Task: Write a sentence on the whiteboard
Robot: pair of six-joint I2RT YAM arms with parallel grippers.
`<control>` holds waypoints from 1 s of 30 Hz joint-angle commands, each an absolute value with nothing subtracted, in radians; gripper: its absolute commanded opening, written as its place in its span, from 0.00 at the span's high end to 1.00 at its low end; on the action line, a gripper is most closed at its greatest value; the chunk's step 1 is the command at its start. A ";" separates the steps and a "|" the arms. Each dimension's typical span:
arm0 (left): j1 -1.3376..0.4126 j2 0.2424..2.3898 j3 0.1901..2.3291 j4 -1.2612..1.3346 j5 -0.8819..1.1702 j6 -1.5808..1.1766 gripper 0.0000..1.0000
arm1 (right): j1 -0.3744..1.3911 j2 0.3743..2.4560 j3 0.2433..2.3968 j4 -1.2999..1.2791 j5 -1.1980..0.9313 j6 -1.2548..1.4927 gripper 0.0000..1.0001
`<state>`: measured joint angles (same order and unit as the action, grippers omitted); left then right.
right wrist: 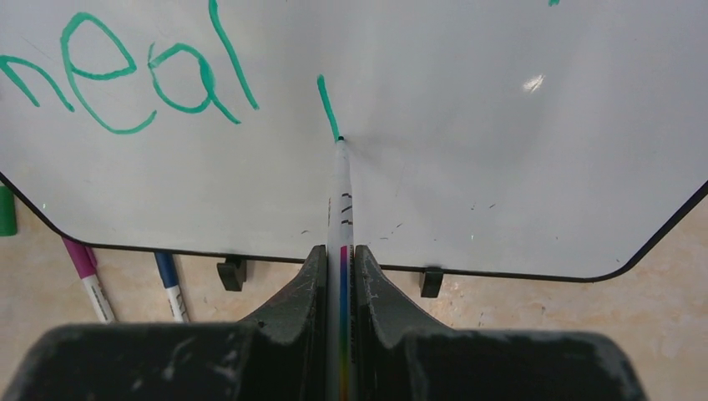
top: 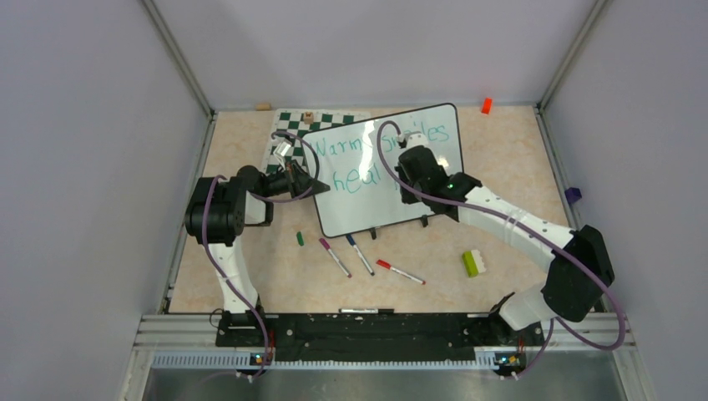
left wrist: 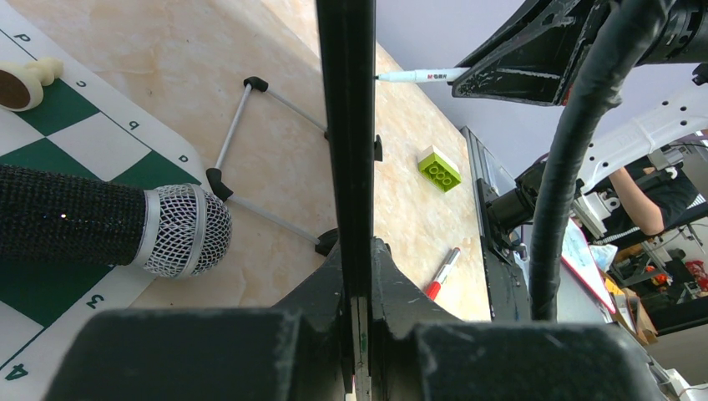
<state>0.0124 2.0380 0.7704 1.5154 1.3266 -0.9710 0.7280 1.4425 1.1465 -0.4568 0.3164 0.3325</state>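
The whiteboard [top: 359, 209] stands tilted in the middle of the table, and from the left wrist it shows edge-on [left wrist: 346, 125]. The sentence [top: 338, 150] so reads "Warm smiles" above "heal" [right wrist: 125, 83] in teal. A short fresh stroke [right wrist: 328, 107] follows "heal". My left gripper [left wrist: 356, 251] is shut on the board's left edge [top: 316, 185]. My right gripper [right wrist: 341, 255] is shut on a white marker [right wrist: 341, 192]. The marker's tip touches the board at the foot of that stroke. The right gripper [top: 407, 167] holds the marker to the board just after "heal".
A green-and-white chess mat [top: 288, 125] lies behind the board with a microphone [left wrist: 125, 227] on it. A green cap [top: 300, 238] and purple [top: 334, 256], blue [top: 360, 254] and red [top: 400, 271] markers lie in front. A green brick [top: 473, 263] sits at the right.
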 commanded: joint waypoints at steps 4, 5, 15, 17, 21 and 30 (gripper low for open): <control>0.023 2.034 0.785 1.620 1.298 -0.916 1.00 | 0.719 1.466 1.227 -0.433 0.356 0.313 1.00; 0.023 2.035 0.784 1.620 1.298 -0.915 1.00 | 0.717 1.469 1.227 -0.433 0.359 0.311 1.00; 0.022 2.034 0.784 1.620 1.296 -0.914 1.00 | 0.695 1.458 1.216 -0.454 0.399 0.326 1.00; 0.023 2.033 0.784 1.620 1.296 -0.914 1.00 | 0.694 1.453 1.212 -0.455 0.401 0.327 1.00; 0.023 2.034 0.784 1.620 1.297 -0.914 1.00 | 0.692 1.448 1.210 -0.457 0.390 0.327 1.00; 0.022 2.033 0.783 1.620 1.298 -0.914 1.00 | 0.680 1.432 1.186 -0.460 0.403 0.336 1.00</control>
<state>0.0124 2.0380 0.7704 1.5135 1.3243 -0.9718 0.7120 1.4574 1.1797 -0.4652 0.3466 0.3264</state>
